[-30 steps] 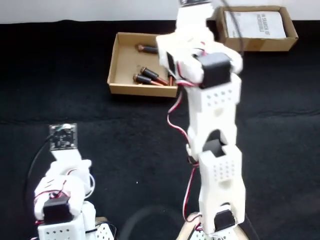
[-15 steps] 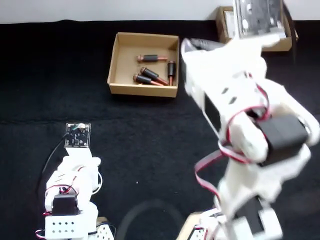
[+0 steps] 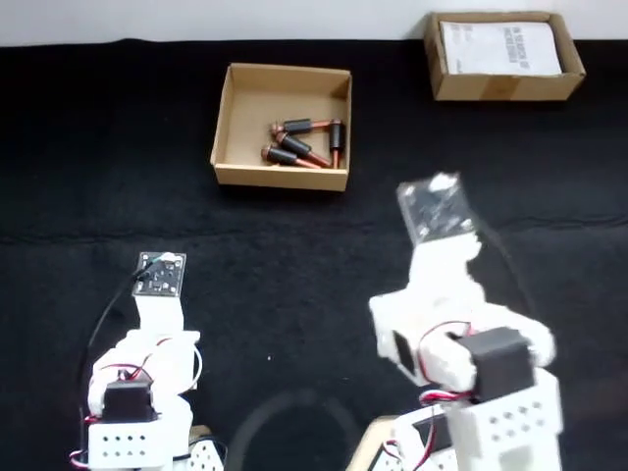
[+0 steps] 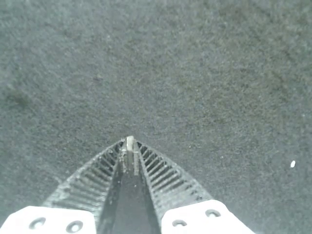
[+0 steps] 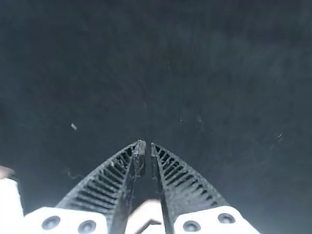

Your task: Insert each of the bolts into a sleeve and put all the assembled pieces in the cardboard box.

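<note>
Assembled pieces (image 3: 299, 147) lay in the cardboard box (image 3: 225, 123), just left of centre. The left gripper (image 4: 128, 145) and right gripper (image 5: 145, 148) hung near, fingers pressed together.

Left arm (image 3: 147, 358), right arm (image 3: 461, 339) folded low; left tool (image 4: 128, 143) closed, empty; right tool (image 5: 146, 146) closed, empty

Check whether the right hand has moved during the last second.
Yes. The right hand has drawn back from above the cardboard box and now sits well below it in the high view.

The high view looks down over the table (image 3: 294, 245); both wrist views face its surface closely, past their jaws.
</note>
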